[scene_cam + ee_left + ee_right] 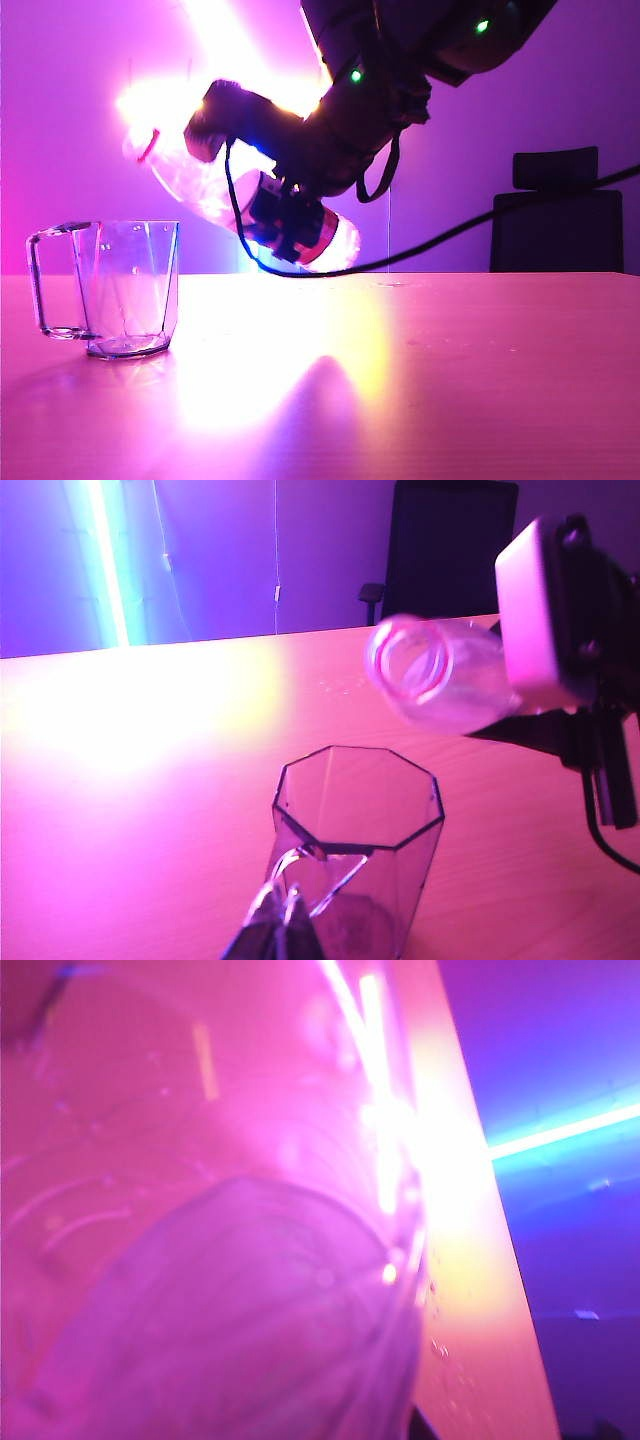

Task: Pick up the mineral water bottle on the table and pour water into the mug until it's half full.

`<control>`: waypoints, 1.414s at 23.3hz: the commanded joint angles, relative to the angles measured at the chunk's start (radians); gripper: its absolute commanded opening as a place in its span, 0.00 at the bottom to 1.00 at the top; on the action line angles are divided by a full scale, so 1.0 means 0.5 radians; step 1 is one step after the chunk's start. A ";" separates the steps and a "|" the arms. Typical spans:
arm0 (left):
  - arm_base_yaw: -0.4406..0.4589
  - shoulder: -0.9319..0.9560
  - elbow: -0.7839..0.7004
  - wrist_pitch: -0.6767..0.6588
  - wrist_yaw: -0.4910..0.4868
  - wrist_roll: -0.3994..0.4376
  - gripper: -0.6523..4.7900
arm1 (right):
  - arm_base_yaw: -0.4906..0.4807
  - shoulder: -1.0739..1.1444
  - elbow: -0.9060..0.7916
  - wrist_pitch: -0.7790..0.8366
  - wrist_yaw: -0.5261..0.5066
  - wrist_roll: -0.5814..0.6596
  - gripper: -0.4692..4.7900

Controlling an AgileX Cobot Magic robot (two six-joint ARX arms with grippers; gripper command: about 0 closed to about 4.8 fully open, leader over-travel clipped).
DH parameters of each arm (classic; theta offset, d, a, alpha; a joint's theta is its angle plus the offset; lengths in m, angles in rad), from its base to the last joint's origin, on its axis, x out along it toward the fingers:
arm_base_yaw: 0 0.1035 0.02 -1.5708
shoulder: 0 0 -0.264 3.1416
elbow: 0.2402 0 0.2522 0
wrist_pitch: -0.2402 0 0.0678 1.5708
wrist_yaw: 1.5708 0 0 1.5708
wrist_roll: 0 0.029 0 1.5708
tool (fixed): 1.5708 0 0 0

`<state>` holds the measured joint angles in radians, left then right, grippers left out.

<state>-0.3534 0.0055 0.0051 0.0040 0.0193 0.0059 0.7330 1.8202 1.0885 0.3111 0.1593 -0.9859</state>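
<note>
Surface: pink-lit table [450, 380], purple room behind.
Left gripper: [283, 920] nearest, closed on the handle of the mug [130, 290], which stands upright at left.
Right gripper: [285, 215] above the table, clamped round the mineral water bottle [215, 190].
Bottle: tilted, mouth up-left, just right of the mug's rim.
Far: dark chair [565, 215], right.

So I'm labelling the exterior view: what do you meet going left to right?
The mug on the table → the tilted mineral water bottle, mouth toward the mug, held by the right gripper → a dark chair behind the table.
</note>
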 commanded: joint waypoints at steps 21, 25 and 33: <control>-0.002 0.001 0.008 0.022 0.007 -0.005 0.12 | 0.043 -0.020 0.043 0.237 0.540 -0.703 0.52; -0.002 0.000 0.008 0.022 0.007 -0.005 0.12 | 0.045 -0.021 0.043 0.241 0.589 -0.787 0.52; -0.002 0.001 0.008 0.022 0.007 -0.005 0.12 | 0.102 -0.021 0.043 0.240 0.607 -0.906 0.52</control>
<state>-0.3538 0.0036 0.0048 0.0036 0.0193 0.0059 0.7773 1.8244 1.1000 0.3759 0.4496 -1.4227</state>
